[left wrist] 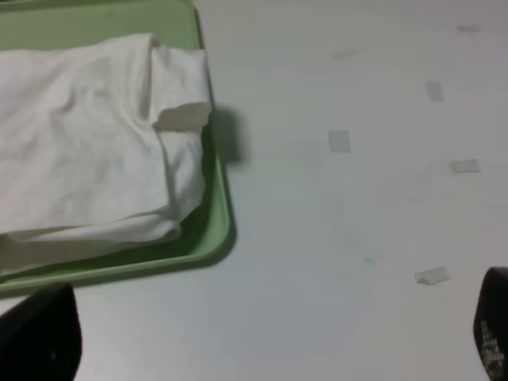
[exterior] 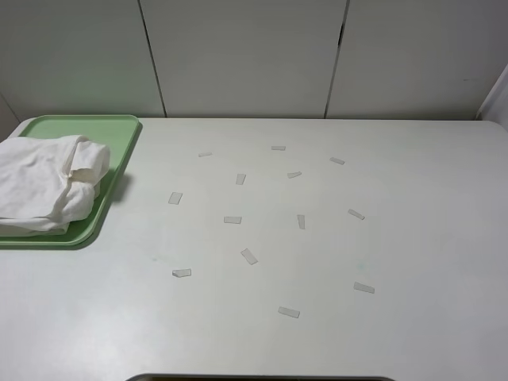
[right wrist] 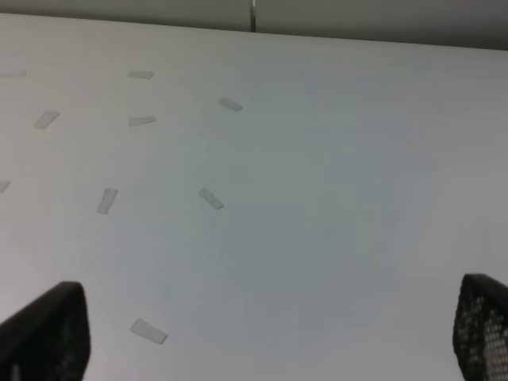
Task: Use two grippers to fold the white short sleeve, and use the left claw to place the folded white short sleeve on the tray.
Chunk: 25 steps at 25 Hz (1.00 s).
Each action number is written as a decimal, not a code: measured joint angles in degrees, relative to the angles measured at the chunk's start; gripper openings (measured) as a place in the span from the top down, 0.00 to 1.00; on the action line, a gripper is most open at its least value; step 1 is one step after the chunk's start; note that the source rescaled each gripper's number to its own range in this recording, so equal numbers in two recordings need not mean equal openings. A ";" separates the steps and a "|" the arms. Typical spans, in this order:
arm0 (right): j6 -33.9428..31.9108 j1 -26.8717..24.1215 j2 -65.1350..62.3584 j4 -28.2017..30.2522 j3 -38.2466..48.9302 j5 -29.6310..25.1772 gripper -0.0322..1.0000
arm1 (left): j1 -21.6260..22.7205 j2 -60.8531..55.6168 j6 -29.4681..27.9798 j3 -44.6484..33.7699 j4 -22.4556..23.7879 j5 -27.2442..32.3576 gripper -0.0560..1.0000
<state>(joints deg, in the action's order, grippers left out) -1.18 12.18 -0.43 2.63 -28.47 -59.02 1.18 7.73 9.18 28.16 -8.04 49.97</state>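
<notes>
I read the job as essentially finished: the white short sleeve (exterior: 44, 186) lies bunched and folded on the pale-green tray (exterior: 119, 127) at the far left of the table (exterior: 357, 238), most of it inside the rim, though in the high view its left part runs out of frame, so I cannot say whether it overhangs there. One loose flap of cloth stands up near the tray's right rim in the left wrist view. My left claw (left wrist: 262, 341) shows only as two dark fingertips at the edges of its own camera, spread wide with bare table between them, holding nothing. The right gripper (right wrist: 270, 333) is the same: fingers far apart over the table with its scattered tape strips (exterior: 232, 220), empty. Neither arm shows in the high view. What remains, I judge, is to keep both arms clear of the tray. If I wanted a tidier result, I would press that raised flap down with the left fingers, approaching from the tray's right side, without dragging the pile off the tray.
</notes>
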 joint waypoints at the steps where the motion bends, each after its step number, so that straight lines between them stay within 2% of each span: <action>1: 0.00 0.00 0.00 0.00 0.00 0.00 0.00 | -0.24 0.00 0.00 0.00 0.00 0.00 0.00; 12: 0.00 0.00 0.00 0.00 0.00 0.00 0.00 | -0.58 0.00 0.00 0.27 0.00 2.22 0.00; 16: 0.00 0.00 0.00 0.00 0.00 0.00 0.00 | -0.58 0.00 0.00 0.73 0.51 8.12 0.00; 25: 0.00 0.00 0.00 0.00 0.00 0.00 0.00 | -0.58 -0.06 -1.31 -0.04 0.96 10.48 0.00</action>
<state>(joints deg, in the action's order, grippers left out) -1.18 12.18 -0.43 2.63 -28.47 -59.02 0.60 7.66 7.87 28.12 -7.08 60.46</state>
